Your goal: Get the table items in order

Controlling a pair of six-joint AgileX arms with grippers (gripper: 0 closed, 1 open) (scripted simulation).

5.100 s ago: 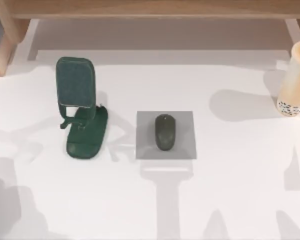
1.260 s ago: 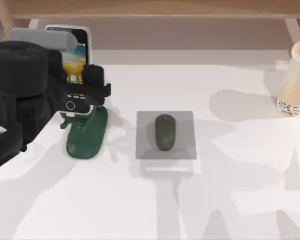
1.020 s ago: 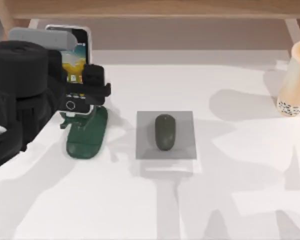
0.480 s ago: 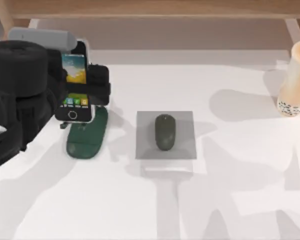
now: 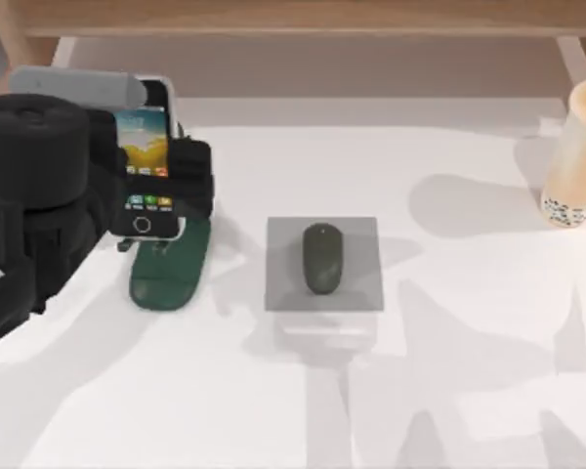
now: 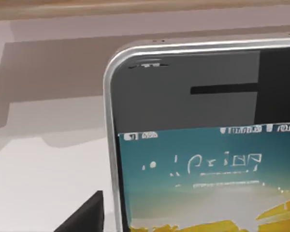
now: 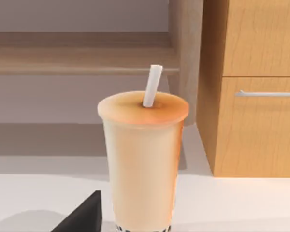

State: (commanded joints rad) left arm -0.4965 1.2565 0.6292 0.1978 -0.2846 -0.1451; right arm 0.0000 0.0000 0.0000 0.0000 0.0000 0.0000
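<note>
Left gripper (image 5: 161, 171) open around phone (image 5: 144, 161), backing off, phone seated on stand (image 5: 168, 269). Mouse (image 5: 321, 258) already on pad (image 5: 324, 264). Cup (image 5: 578, 156) untouched; right gripper's opening unclear.

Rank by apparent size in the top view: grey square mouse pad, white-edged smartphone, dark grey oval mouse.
1. Grey square mouse pad
2. White-edged smartphone, though it is raised nearer the camera and partly covered by the left gripper
3. Dark grey oval mouse

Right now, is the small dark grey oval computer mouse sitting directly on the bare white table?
No, the small dark grey oval computer mouse rests on a square grey mat near the middle of the white table.
</note>
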